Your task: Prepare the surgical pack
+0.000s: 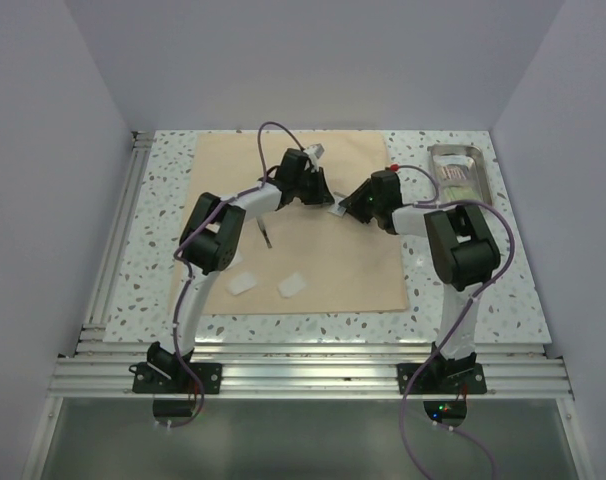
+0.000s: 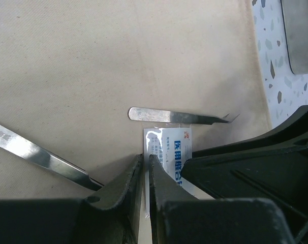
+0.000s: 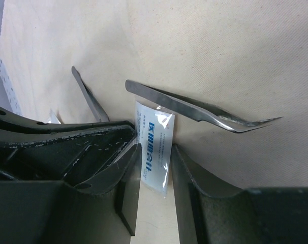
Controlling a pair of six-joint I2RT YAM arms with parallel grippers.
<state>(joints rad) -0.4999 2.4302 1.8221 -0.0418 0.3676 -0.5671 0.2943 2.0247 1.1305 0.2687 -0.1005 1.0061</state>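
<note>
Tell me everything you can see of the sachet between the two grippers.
The sachet is a small flat rectangular packet, white with blue print and clear glossy edges, seemingly plastic. The left gripper pinches one edge; the right gripper stands open around it. It sits over the tan cloth, one end by the curved-tip tweezers.

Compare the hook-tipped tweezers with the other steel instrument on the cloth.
The hook-tipped tweezers lie against an edge of the printed sachet; the other instrument lies apart from it. The tweezers show whole, tip bent; the other instrument's end hides behind the left hand. It bears printing; the tweezers look plain. Both are thin steel, flat on the tan cloth.
</note>
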